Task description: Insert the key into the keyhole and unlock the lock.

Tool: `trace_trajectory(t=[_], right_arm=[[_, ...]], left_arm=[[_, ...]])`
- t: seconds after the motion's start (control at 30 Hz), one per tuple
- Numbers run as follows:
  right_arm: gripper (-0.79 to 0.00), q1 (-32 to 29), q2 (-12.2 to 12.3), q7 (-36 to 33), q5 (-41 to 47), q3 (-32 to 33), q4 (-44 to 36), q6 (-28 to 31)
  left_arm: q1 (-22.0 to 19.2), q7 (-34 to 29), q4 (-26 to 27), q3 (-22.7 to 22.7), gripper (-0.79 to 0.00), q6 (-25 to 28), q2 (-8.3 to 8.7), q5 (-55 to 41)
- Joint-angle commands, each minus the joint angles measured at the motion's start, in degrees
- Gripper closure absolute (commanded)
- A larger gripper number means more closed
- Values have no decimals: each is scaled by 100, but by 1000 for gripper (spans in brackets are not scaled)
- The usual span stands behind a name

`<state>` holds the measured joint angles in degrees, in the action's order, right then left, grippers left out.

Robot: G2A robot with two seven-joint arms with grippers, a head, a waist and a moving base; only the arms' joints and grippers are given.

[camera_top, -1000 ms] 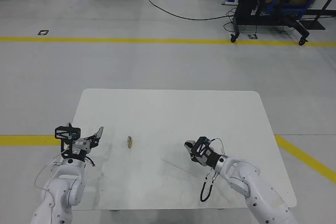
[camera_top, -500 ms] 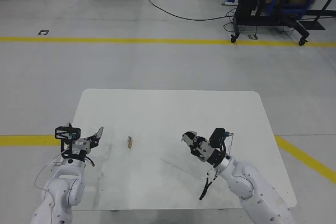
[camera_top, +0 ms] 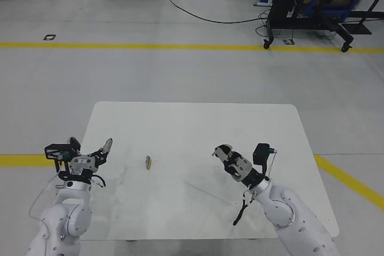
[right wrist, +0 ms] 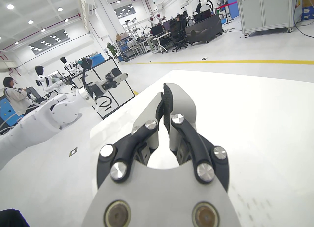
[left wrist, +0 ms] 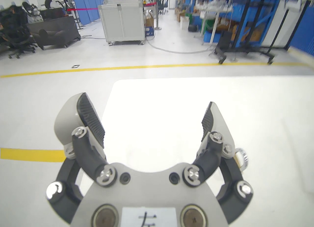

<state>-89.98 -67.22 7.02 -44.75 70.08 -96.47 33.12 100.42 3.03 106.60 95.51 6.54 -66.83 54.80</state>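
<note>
Left gripper (left wrist: 147,105) hangs over the left edge of the white table (camera_top: 198,121), fingers spread wide, nothing between them. Just past its inboard finger, there's the small brass lock (camera_top: 148,162), lying flat on the tabletop, between the two grippers and nearer this one. Over on the far side of the lock, the right gripper (right wrist: 164,90) is lifted off the surface, pads pressed together; whether they pinch anything, I can't tell.

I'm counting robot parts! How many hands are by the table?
2. The open left hand is at the table's left edge; the shut right hand is right of the middle.
</note>
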Motion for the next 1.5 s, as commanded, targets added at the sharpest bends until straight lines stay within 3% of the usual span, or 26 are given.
trace_trajectory(t=[0.0,0.13,0.23,0.33,0.4,0.5,0.53,0.57,0.6,0.67,0.93,1.17,1.47], right_arm=[[0,-26,-40,164,565,-170,58,224],[0,228,-125,98,1437,-483,446,429],[0,420,-181,-29,1774,-707,631,594],[0,528,-229,-81,2075,-903,709,846],[0,587,-252,-123,2233,-984,771,990],[0,656,-279,-181,2339,-1063,859,1093],[0,673,-289,-198,2368,-1095,881,1132],[0,693,-298,-213,2403,-1122,911,1173],[0,711,-307,-225,2427,-1149,938,1214],[0,742,-326,-219,2470,-1194,977,1295],[0,854,-392,-152,2439,-1283,1087,1426],[0,939,-431,-197,2414,-1297,1164,1335],[0,1028,-484,-261,2511,-1340,1296,1302]], left_arm=[[-6,-423,113,25,-785,578,-24,-2278],[-245,-1712,176,-163,-785,1263,-31,-4652],[-614,-3154,85,-436,-785,1573,-14,-6600],[-1037,-4754,-246,-764,-785,1462,9,-8290],[-1367,-5596,-621,-930,-785,1241,23,-8919],[-1815,-6254,-1202,-1177,-785,1113,21,-9168],[-1928,-6363,-1358,-1256,-767,1136,12,-9247],[-2022,-6441,-1482,-1336,-662,1160,1,-9330],[-2107,-6562,-1560,-1426,-437,1194,-10,-9401],[-2240,-6651,-1673,-1535,-354,1392,-17,-9196],[-2198,-6176,-1279,-1814,-277,2299,-10,-7326],[-2031,-5653,-965,-1966,-265,2592,7,-6081],[-1990,-5425,-937,-2084,-243,2637,41,-5696]])
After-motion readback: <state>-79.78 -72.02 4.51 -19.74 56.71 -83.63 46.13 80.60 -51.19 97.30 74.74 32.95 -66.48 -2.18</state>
